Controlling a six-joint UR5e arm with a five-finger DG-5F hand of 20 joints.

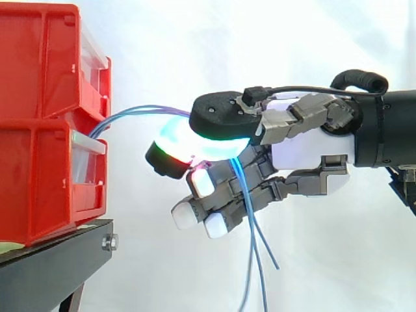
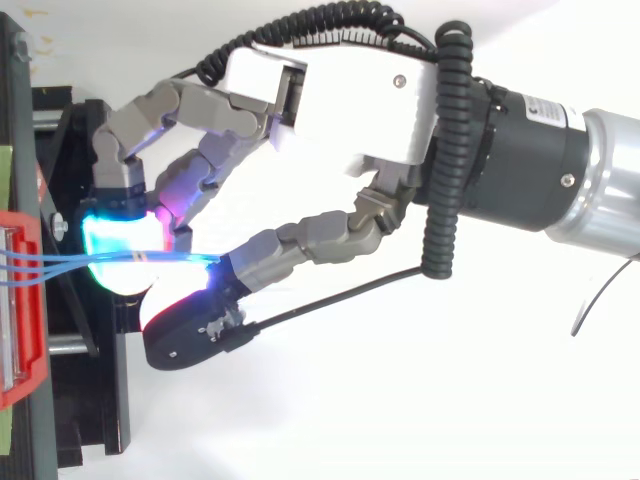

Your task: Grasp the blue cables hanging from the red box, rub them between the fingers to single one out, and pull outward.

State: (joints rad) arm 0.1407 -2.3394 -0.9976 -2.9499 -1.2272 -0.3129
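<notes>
The blue cables (image 1: pixel 130 112) from the red box (image 1: pixel 45 182) are pinched by the hand's (image 1: pixel 305 146) curled fingers (image 2: pixel 120 225); singling-out and pulling are judged outstanding.

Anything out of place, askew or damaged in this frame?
Nothing stands out. The blue cables run cleanly from the red box into the pinch of the hand, and their loose ends hang below it. The box sits on the black stand.
</notes>
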